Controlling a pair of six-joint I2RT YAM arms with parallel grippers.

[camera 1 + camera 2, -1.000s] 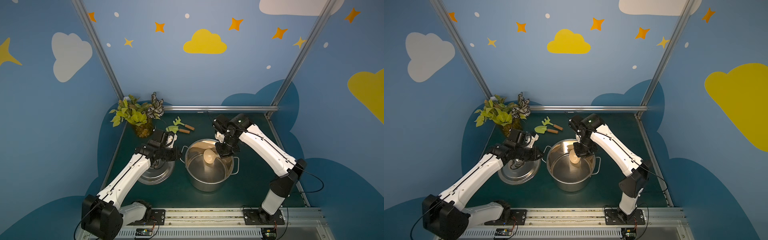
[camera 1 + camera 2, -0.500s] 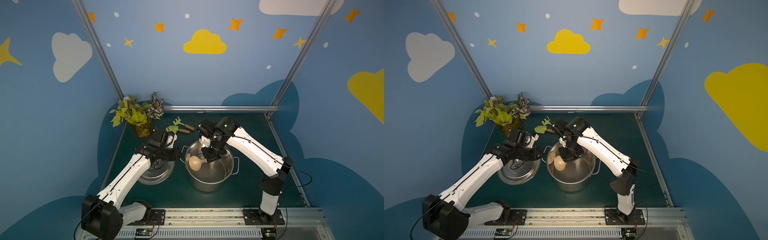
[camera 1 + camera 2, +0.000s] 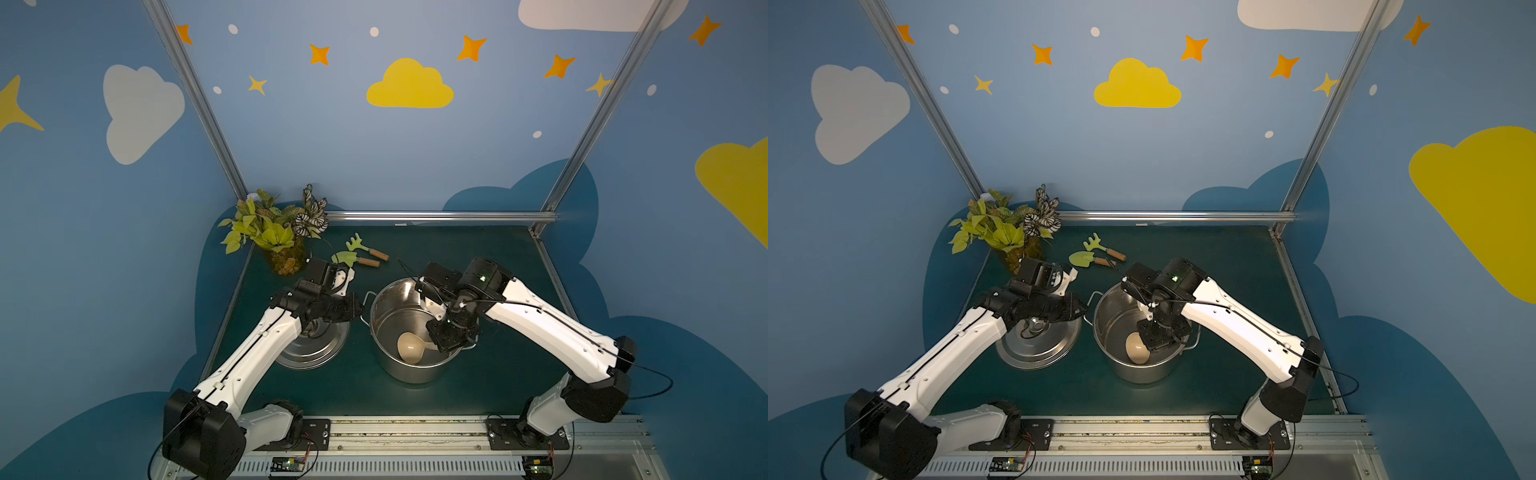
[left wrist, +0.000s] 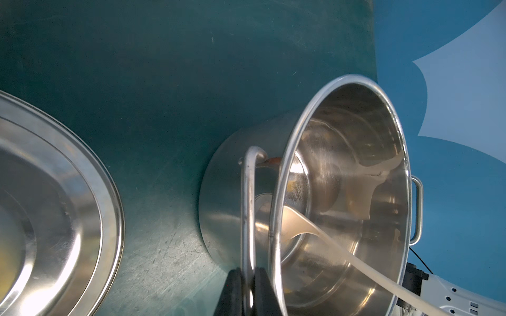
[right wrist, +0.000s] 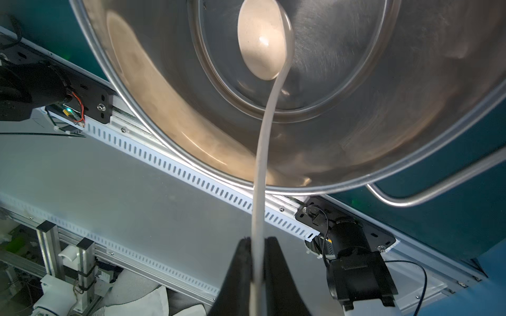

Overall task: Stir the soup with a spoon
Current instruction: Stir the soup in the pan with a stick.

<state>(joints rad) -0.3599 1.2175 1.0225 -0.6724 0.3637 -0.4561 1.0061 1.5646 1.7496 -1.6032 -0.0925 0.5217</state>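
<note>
Robot test cell, cloud-and-star wall panels (image 3: 374, 166), aluminium frame posts (image 3: 202, 104), arm mounting rail (image 3: 407, 432) at 6 o'clock

We get both top views looking down from the front; wrist cams peek close past fingers (image 4: 232, 294) at the pot (image 4: 219, 197).

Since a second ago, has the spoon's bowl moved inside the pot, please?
Yes: the bowl of the spoon has swung from the far middle of the pot toward its near wall.
</note>
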